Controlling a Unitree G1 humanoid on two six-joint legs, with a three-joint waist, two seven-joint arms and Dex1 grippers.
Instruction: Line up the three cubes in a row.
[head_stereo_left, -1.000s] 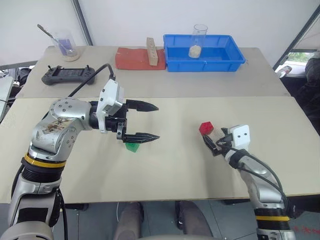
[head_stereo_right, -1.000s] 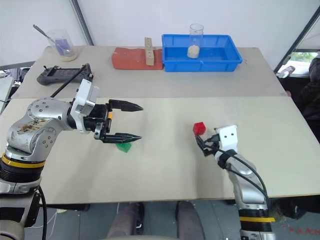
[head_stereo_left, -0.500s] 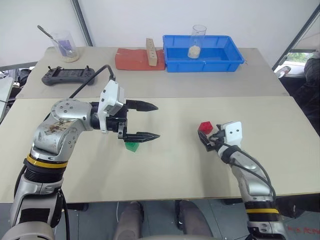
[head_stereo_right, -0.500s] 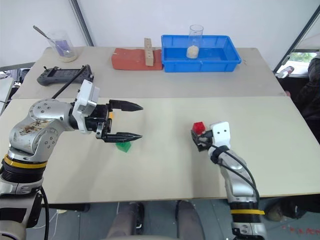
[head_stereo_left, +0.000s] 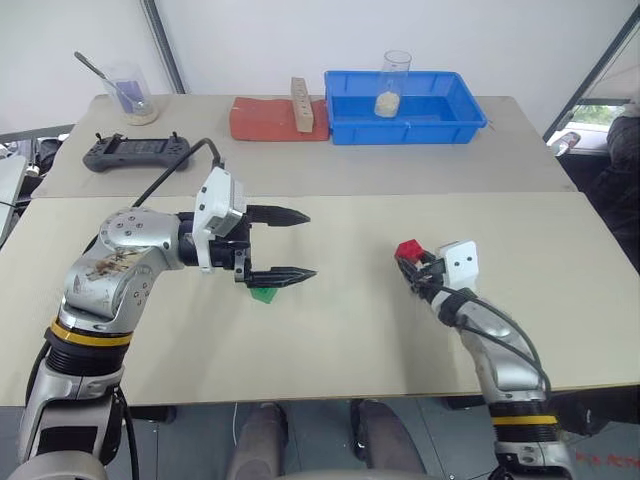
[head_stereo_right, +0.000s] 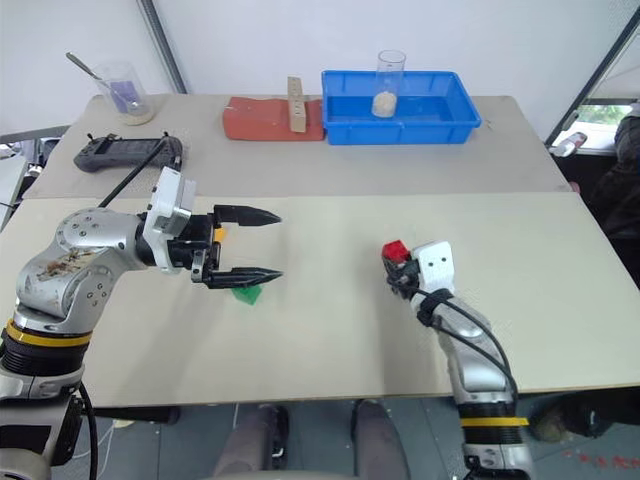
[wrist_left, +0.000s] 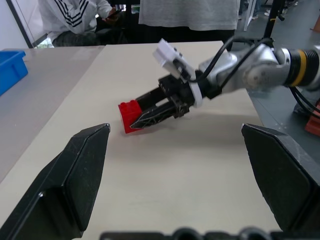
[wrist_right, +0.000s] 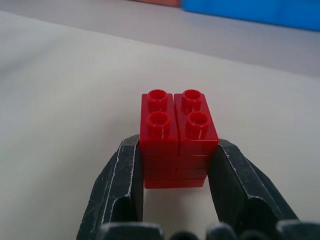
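Right tool (head_stereo_left: 412, 264) in the left eye view is pinching the red cube (head_stereo_left: 407, 249) at mid-depth on the bench (head_stereo_left: 350, 330), toward its right edge. Left tool (head_stereo_left: 292, 243) hovers over the left half with its two black fingers spread wide and nothing between them. The green cube (head_stereo_left: 264, 294) lies on the bench beneath the nearer finger, partly hidden by it.

From the right eye view we add an orange-yellow patch (head_stereo_right: 218, 232) between the left tool's fingers near their base; we cannot tell whether it is the third cube. A blue tray (head_stereo_right: 455, 120) and a tall wooden block (head_stereo_right: 296, 103) stand along the far edge, well apart from the cubes.

Through the left wrist view we see the right tool's dark tapered fingers (wrist_left: 155, 111) closed on the red cube, which seems to sit on, or just above, the matte bench.

With the right wrist view the grip is plain: glossy moulded plastic, four round studs on top, a seam down the middle, and a smooth black pad against each side face.

We judge the step to be the pick-up of the red cube. Next it must be carried toward the green one and set down squarely beside it.
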